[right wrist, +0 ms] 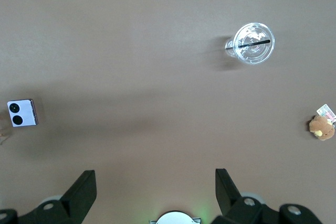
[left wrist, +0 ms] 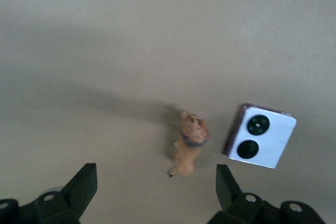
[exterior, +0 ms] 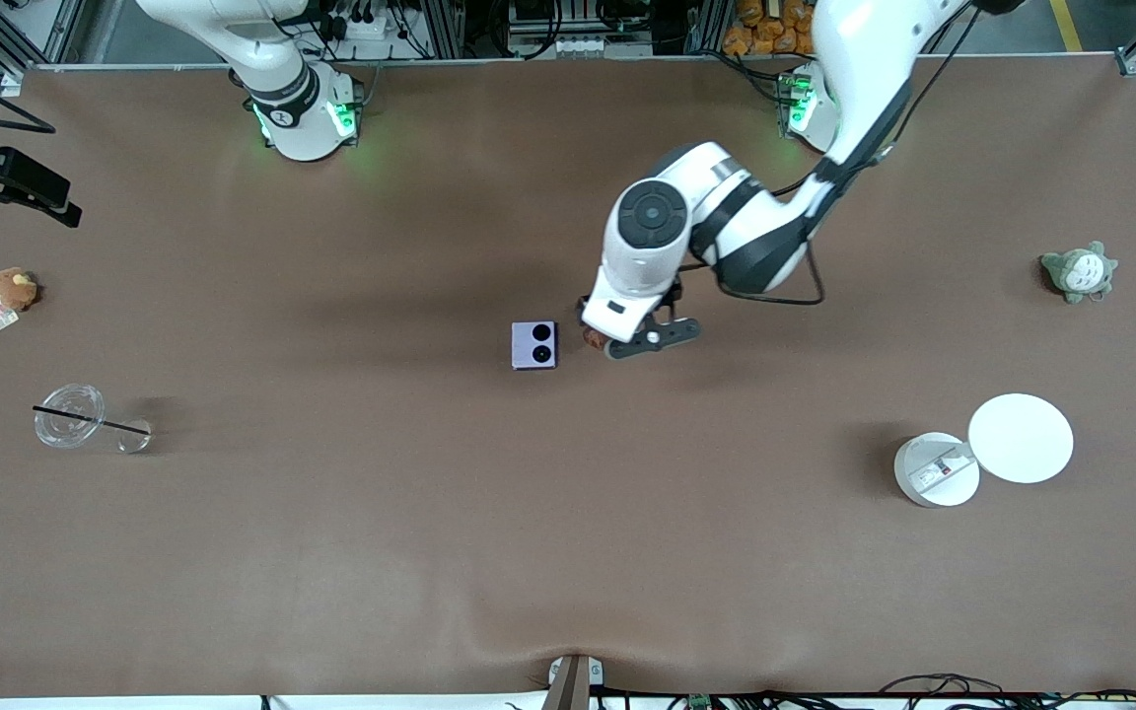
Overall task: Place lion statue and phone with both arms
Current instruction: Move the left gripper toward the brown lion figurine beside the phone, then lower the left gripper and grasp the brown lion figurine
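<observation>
Left gripper (left wrist: pixel 152 184) hovers wide open and empty over the lion statue (left wrist: pixel 189 142), beside the phone (left wrist: pixel 261 136); right gripper (right wrist: pixel 152 184), open and empty, waits.

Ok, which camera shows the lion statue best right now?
The left wrist view: the lion statue is whole, beside the phone. The front view shows only a sliver by the left hand; the right wrist view barely catches it.

In the front view the left arm's white wrist hides nearly all of the tiny reddish-brown lion statue (exterior: pixel 594 339), a sliver showing at the wrist's seven o'clock edge.
</observation>
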`<state>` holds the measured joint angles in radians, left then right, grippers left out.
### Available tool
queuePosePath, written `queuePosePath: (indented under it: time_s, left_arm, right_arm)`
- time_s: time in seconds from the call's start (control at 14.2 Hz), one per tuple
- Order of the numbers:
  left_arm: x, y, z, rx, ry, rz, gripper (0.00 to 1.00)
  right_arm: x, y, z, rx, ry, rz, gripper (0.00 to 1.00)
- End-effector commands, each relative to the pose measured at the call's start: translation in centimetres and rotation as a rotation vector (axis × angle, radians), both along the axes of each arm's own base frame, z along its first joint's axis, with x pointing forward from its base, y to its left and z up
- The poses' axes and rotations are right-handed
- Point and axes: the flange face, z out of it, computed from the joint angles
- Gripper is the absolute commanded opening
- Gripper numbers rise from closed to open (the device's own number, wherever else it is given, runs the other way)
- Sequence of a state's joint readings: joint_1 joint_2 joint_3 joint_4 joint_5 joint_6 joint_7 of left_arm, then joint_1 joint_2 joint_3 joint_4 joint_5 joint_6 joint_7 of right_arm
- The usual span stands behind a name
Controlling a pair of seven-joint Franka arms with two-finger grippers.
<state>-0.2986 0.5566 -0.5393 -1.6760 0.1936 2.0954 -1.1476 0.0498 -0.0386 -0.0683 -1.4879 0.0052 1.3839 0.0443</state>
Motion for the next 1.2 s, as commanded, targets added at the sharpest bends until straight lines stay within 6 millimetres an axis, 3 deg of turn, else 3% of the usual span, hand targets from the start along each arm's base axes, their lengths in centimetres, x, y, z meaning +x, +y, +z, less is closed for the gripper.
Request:
queuePosePath:
  time_s: [0.0,0.42,0.7,0.77,0.99,1.06,1.13]
  left_arm:
    - [-0.6,-2.1,-1.5,-0.024,-0.025,0.0,1.0]
    - [-2.2,-4.0,-8.1,0.025,-0.081,-0.055,1.0]
    - [-2.9,-4.1,-11.0,0.068,-0.111,-0.123,0.79]
    - [-2.9,-4.2,-11.0,0.068,-0.112,-0.123,0.67]
    - [-3.1,-4.4,-10.9,0.067,-0.112,-0.124,0.1]
    - [-3.1,-4.4,-10.8,0.067,-0.114,-0.122,0.0]
    - [-3.0,-4.4,-10.6,0.067,-0.117,-0.121,0.0]
  right_arm:
    - [0.1,-0.6,0.2,-0.002,0.007,0.001,1.0]
    - [0.0,-0.3,-0.2,-0.002,0.014,0.004,1.0]
    - [0.0,0.0,-0.2,-0.002,0.014,0.01,1.0]
    - [0.0,0.0,-0.2,-0.002,0.014,0.01,1.0]
    - [0.0,0.0,-0.2,0.0,0.014,0.011,1.0]
    - [0.0,0.0,-0.2,-0.002,0.014,0.01,1.0]
    - [0.1,0.1,-0.3,0.0,0.016,0.012,1.0]
